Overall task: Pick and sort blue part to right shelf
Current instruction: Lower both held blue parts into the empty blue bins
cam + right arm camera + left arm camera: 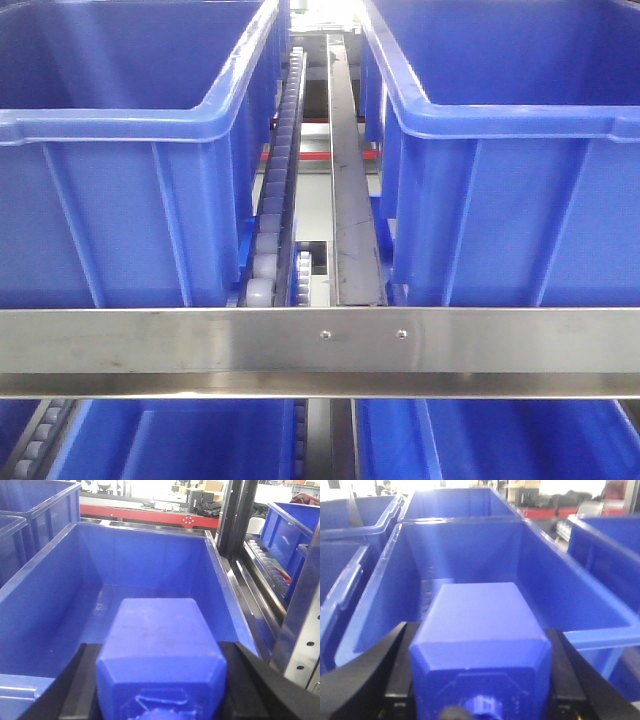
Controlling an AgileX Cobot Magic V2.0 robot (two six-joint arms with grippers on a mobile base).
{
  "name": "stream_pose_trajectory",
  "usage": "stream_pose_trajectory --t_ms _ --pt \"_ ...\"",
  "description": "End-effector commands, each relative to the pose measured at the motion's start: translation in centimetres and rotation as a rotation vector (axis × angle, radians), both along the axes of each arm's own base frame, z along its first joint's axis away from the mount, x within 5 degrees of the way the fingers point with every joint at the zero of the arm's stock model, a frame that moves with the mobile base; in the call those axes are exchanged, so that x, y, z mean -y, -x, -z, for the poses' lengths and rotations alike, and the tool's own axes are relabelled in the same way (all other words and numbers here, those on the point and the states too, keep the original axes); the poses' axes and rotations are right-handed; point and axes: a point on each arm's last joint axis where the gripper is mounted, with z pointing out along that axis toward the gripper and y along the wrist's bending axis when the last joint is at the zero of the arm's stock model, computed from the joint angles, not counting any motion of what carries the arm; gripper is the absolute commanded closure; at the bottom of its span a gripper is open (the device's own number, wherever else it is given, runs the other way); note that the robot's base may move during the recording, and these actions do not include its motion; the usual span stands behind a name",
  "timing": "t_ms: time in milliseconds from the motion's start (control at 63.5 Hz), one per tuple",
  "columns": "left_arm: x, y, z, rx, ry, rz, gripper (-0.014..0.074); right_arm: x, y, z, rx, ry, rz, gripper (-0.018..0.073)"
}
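While each arm hangs over an open blue bin, both grippers are clamped on a blue block. In the left wrist view, the left gripper (480, 680) pinches a blue part (482, 635) between black fingers (400, 665), body pointing away, neck toward the camera, above a bin (580, 595). In the right wrist view, the right gripper (160, 680) holds a second blue part (159, 640) likewise over another bin (222, 590). The front view shows the shelf's steel rail (320, 340), a white roller track (275, 210) and bins on either side.
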Motion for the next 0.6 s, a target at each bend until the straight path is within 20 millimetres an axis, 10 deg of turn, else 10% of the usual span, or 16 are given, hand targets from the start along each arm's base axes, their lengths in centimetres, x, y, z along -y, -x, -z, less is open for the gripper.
stream_pose_trajectory --t_ms 0,583 --pt "-0.1 -1.3 -2.9 0.098 -0.021 -0.025 0.0261 0.1 0.0 -2.2 0.125 0.000 0.010 0.0293" --pt "1.8 -16.5 -6.9 -0.062 -0.017 -0.028 0.0258 -1.7 -9.3 -3.3 0.035 -0.001 -0.103 0.0294"
